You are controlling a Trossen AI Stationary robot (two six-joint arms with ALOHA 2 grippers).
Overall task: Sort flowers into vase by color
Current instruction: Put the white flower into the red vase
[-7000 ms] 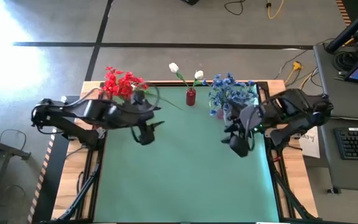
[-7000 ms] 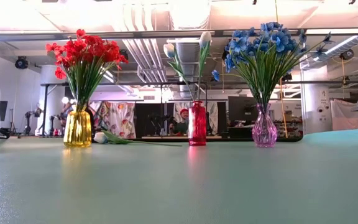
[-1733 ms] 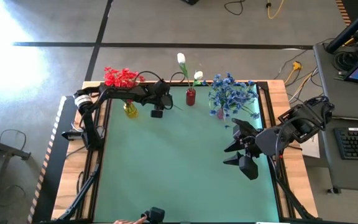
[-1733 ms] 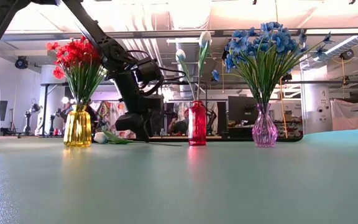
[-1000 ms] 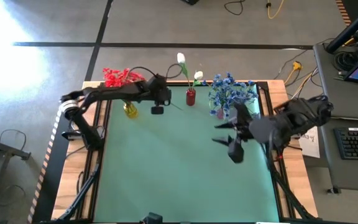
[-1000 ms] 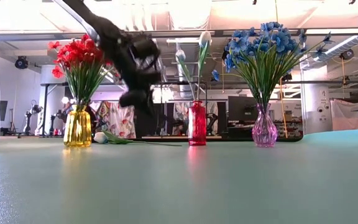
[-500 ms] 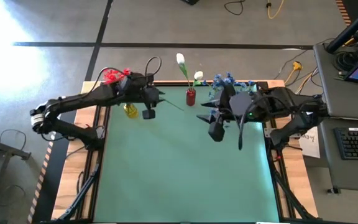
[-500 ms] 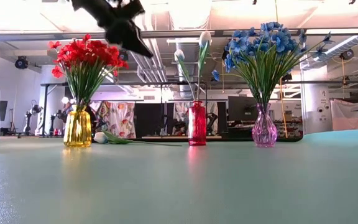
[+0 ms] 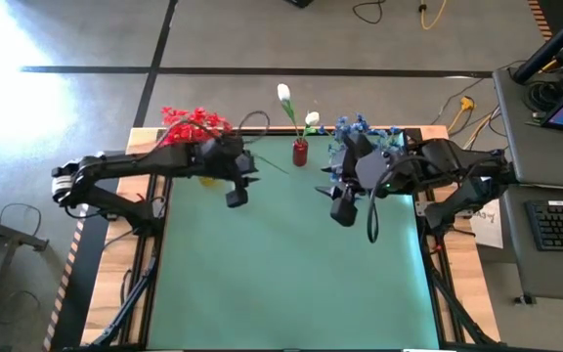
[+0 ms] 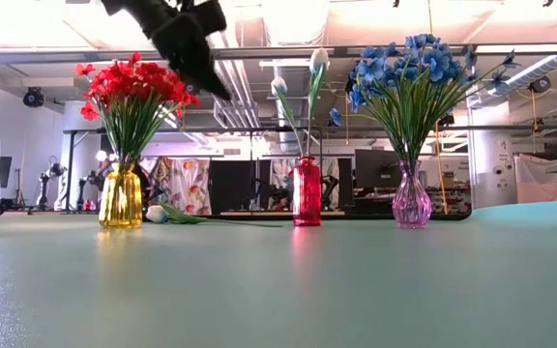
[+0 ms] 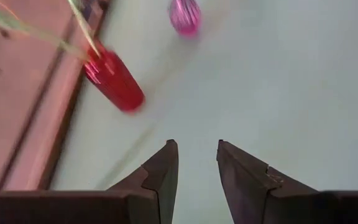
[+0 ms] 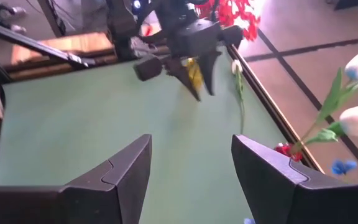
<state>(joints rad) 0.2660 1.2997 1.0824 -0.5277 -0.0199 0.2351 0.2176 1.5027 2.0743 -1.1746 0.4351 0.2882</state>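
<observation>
Left tool [image 11: 194, 163] lifted, slightly parted, empty

Red flowers [image 10: 131, 82] (yellow vase [image 10: 121, 200]).

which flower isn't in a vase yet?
The white tulip-like flower lying flat on the green table mat, between the yellow glass vase and the red glass vase. All the other flowers stand upright in vases.
</observation>
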